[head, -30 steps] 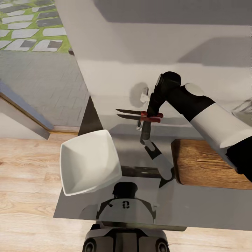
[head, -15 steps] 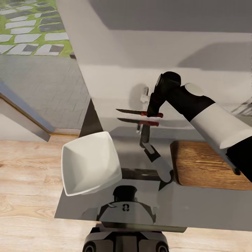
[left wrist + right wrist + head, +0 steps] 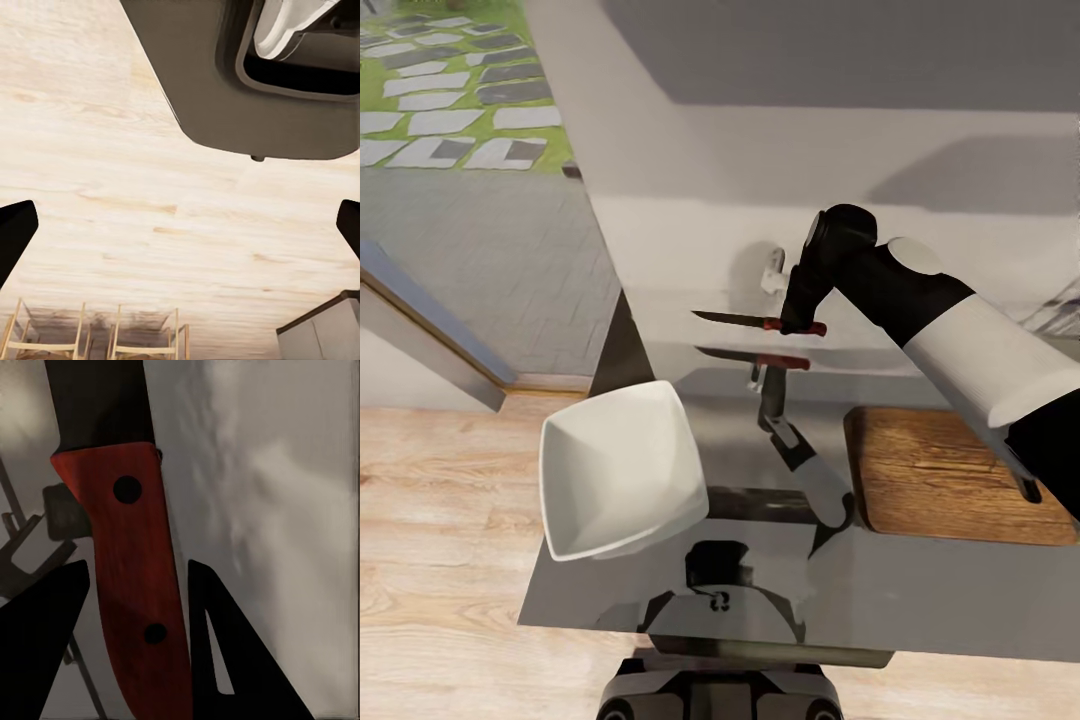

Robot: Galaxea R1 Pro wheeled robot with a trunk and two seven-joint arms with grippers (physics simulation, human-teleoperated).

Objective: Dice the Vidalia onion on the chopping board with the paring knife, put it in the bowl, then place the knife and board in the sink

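The shallow white squarish bowl (image 3: 622,470) sat empty on the glossy grey surface (image 3: 920,590). The right pincer (image 3: 797,325) was clamped on the red-handled paring knife (image 3: 758,321), lifted higher off its reflection than a second earlier. The left pincer's (image 3: 180,225) fingers stood apart.

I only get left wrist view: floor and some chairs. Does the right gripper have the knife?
Observer: Yes. The right gripper is shut on the paring knife, by its red handle.
Operator: Is it off the counter?
Observer: Yes. Head view shows a gap between the knife and its reflection in the countertop.
Operator: Is anything on the board?
Observer: No. The chopping board lies bare on the countertop, partly under the right arm.
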